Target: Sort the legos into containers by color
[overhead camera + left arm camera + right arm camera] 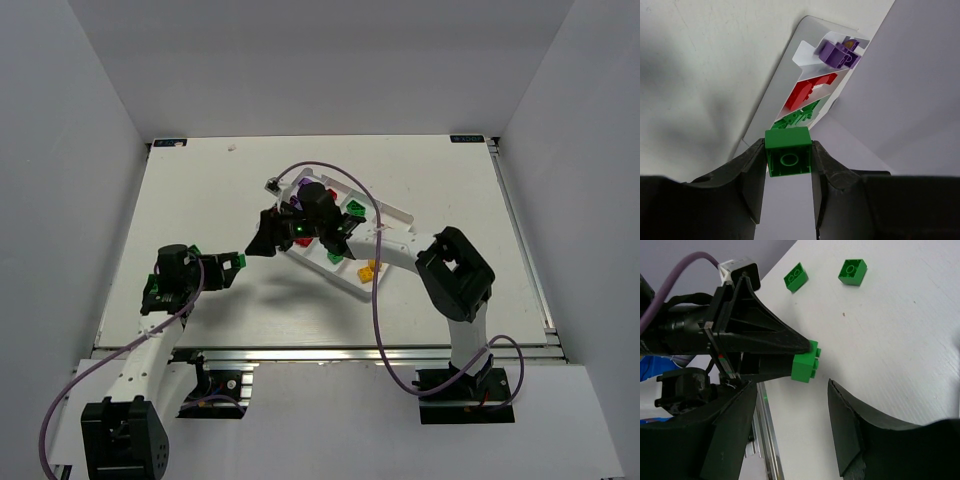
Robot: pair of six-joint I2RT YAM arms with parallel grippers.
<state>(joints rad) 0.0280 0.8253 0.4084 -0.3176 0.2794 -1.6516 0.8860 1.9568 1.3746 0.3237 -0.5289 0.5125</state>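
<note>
Green lego (pixel 788 159) in L pincer (pixel 788 150), tray (pixel 776 89) ahead.

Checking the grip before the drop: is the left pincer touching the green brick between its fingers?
Touching. Left wrist view: both fingers of the left pincer press against the green brick, no gap.

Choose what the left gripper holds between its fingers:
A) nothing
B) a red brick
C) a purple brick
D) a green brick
D: in the left wrist view, the left gripper is shut on a green brick, which sits squarely between its two fingers.
</note>
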